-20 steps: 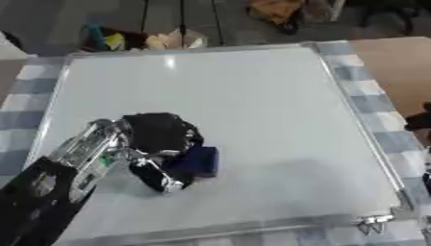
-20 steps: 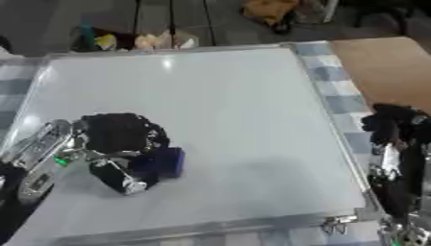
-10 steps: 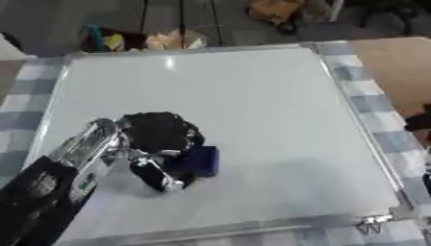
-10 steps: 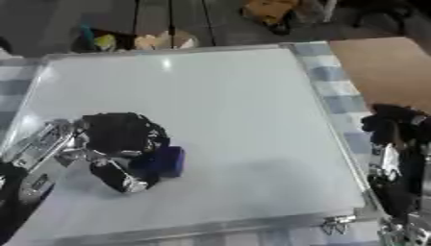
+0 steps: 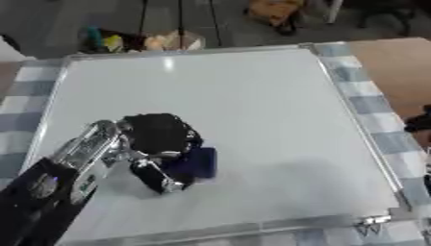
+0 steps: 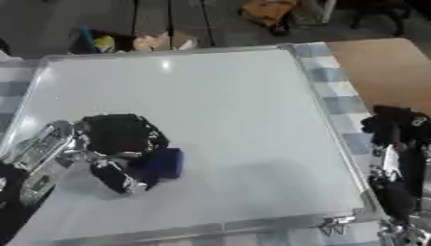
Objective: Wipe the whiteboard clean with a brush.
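Nothing much has shifted in the last second: the left hand (image 5: 156, 137) sits in the same lower-left part of the whiteboard (image 5: 252, 105), fingers curled around the dark blue brush (image 5: 198, 163), which lies flat on the white surface just to the hand's right side. The right hand (image 6: 396, 132) hangs off the board's right edge, over the checked cloth (image 6: 341, 96) that covers the bench; whether its fingers are spread or curled I cannot tell from either view. No writing or marks are visible on the board, so the wiping looks either nearly finished or a matter of covering the whole surface. To do this step well, I would judge that the brush face should be kept flat against the board, swept in long overlapping passes from the lower left toward the far and right edges, and that the wrist should stay low so the brush does not tip onto a corner; the metal frame is worth avoiding, since catching it could twist the brush out of the fingers. Count: one whiteboard, one brush, two robot hands, with one of them working. A few coloured items lie on the floor beyond the far edge, too unclear to name.
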`<state>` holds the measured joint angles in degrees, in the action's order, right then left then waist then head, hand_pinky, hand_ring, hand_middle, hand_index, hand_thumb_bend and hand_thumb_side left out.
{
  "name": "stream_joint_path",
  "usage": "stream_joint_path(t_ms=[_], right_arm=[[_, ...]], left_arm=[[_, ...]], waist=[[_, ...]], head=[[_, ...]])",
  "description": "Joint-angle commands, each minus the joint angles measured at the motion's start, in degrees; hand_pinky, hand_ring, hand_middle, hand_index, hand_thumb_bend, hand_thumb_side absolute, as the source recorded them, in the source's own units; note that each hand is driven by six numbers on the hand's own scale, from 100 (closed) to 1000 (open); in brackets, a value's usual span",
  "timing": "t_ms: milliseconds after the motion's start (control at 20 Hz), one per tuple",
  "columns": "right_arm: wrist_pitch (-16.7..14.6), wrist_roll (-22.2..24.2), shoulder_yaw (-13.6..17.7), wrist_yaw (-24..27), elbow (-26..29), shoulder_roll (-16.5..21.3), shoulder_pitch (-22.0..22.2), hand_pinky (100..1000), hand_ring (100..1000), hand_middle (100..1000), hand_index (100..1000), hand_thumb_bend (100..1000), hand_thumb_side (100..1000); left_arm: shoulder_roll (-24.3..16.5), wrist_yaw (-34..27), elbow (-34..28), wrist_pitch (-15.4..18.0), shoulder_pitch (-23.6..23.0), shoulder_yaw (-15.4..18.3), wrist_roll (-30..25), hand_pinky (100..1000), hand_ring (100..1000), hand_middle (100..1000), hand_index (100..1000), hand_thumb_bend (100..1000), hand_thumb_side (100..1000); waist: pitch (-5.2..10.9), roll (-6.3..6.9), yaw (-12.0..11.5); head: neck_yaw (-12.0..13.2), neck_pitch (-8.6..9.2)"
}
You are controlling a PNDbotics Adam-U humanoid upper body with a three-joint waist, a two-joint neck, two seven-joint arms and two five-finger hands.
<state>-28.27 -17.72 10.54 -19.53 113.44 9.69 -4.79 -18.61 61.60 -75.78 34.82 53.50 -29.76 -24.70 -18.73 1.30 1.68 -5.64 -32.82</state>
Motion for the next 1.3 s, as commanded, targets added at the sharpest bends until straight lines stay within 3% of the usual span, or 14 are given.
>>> stream_joint_path(t_ms=[50,500,800,1300], right_arm=[[-0.1,0.2,0.0,0.3,1.2,0.3,-0.2,467,528,441,673,100,694],[-0.2,0.2,0.1,0.4,1.2,0.3,0.0,468,529,441,673,100,695],[-0.1,0.2,0.1,0.3,1.2,0.3,0.1,468,529,441,674,100,695],[-0.1,0.3,0.2,0.3,1.2,0.2,0.1,469,530,441,675,100,694]], left_arm=[[-0.6,0.8,-0.7,-0.4,1.3,0.8,0.4,492,604,469,328,100,519],[-2.1,2.7,-1.6,-1.5,1.5,2.1,1.0,501,603,456,331,100,483],[-3.7,2.8,-2.0,-2.8,1.3,3.5,1.7,552,653,411,319,100,479],[-6.5,0.7,-2.8,-5.6,-0.1,6.6,1.4,533,600,381,302,100,482]], waist=[[1.11,-0.1,0.0],[1.28,-0.22,-0.2],[1.38,-0.21,-0.4],[1.34,-0.11,-0.6]], head=[[-0.1,0.51],[0.0,0.62],[-0.1,0.79],[-0.3,1.0]])
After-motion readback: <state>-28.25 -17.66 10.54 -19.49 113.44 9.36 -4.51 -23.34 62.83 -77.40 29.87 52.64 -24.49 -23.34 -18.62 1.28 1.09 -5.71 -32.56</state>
